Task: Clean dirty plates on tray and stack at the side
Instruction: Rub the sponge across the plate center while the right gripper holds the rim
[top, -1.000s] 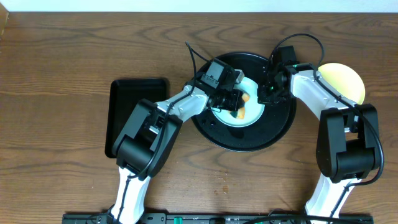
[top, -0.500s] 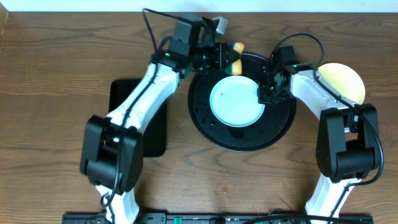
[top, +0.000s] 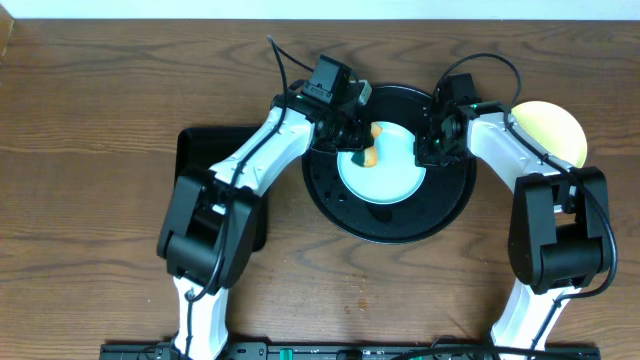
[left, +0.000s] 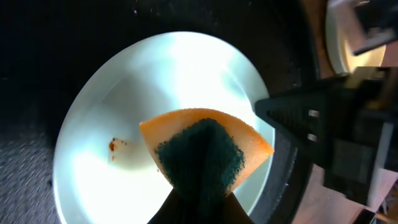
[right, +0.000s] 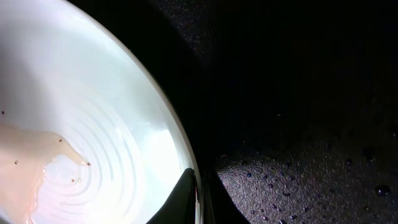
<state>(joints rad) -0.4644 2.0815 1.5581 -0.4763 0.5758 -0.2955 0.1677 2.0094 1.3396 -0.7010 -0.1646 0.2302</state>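
Note:
A pale mint-blue plate (top: 390, 175) lies in the round black tray (top: 440, 215). My left gripper (top: 360, 138) is shut on an orange sponge with a green scouring face (top: 370, 156) and holds it over the plate's far-left part. In the left wrist view the sponge (left: 202, 152) hangs over the plate (left: 124, 93), next to a small brown smear (left: 114, 144). My right gripper (top: 428, 152) is shut on the plate's right rim. The right wrist view shows the rim (right: 186, 155) pinched between the fingers (right: 180, 199). A pale yellow plate (top: 555, 128) rests on the table at the right.
A rectangular black tray (top: 210, 160) lies left of the round tray, partly under my left arm. Water drops dot the round tray's floor (right: 311, 174). A wet pale streak lies on the plate (right: 37, 155).
The left gripper lifted the sponge off the plate to the tray's far rim, then brought it back over the plate's far-left part. The right gripper kept its hold on the rim.

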